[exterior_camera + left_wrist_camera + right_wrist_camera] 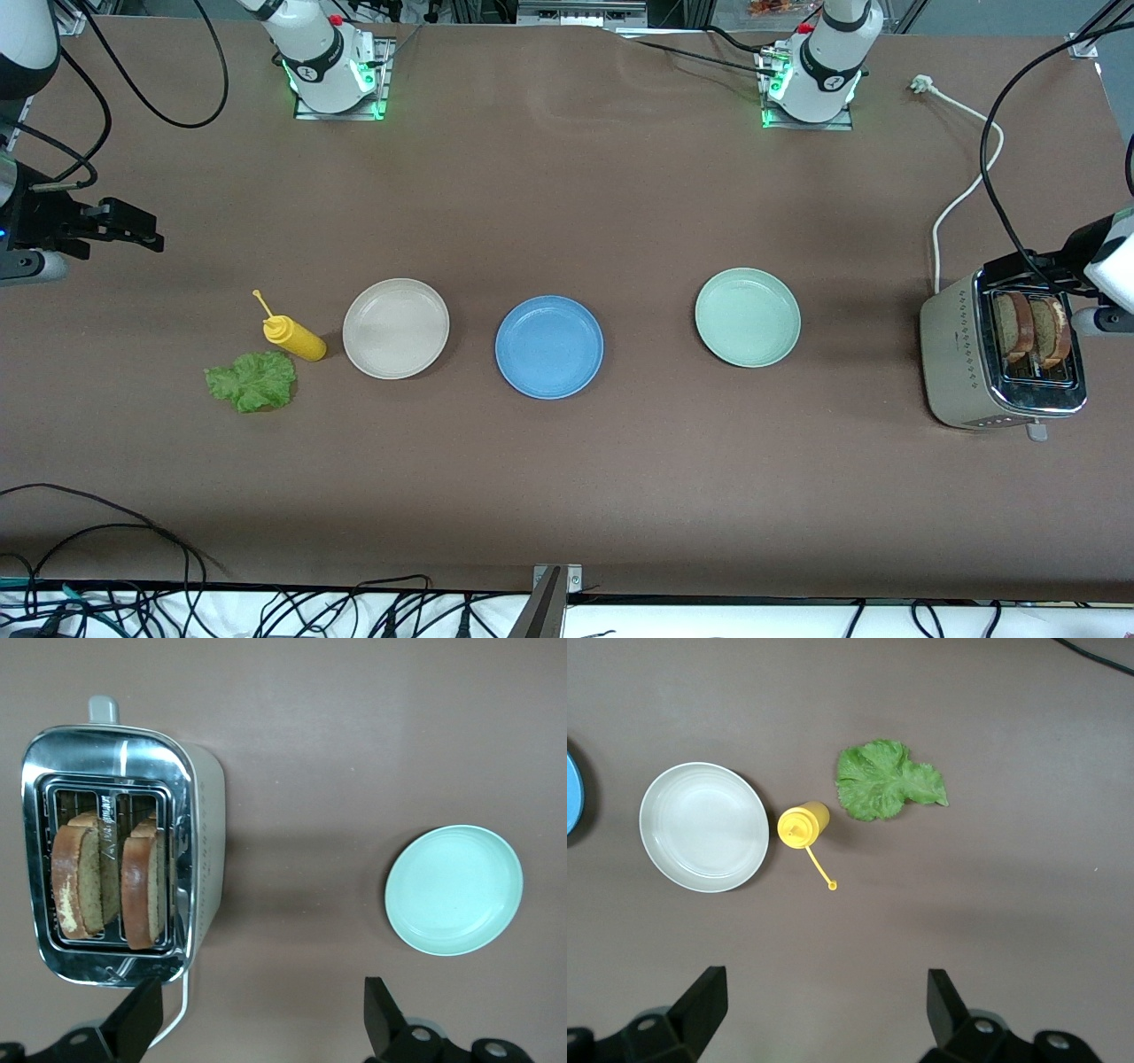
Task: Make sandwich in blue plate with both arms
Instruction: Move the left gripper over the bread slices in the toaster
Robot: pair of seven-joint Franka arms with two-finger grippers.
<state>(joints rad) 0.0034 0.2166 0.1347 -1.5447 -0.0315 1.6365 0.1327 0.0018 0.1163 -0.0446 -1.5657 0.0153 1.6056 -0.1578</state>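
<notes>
Left wrist view: no legible writing is seen; the released left pincer (257, 1028) hangs over the worktop just beside a beige chrome-topped toaster (205, 815) holding two brown bread slices (75, 877). The released right pincer (824, 1014) hangs near a ruffled green lettuce leaf (886, 780).

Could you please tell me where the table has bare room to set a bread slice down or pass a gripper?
The blue plate is bare. Wide bare gaps lie between it and the pale green plate, and between that plate and the toaster. It is crowded where the lettuce leaf, yellow bottle and beige plate cluster.
</notes>
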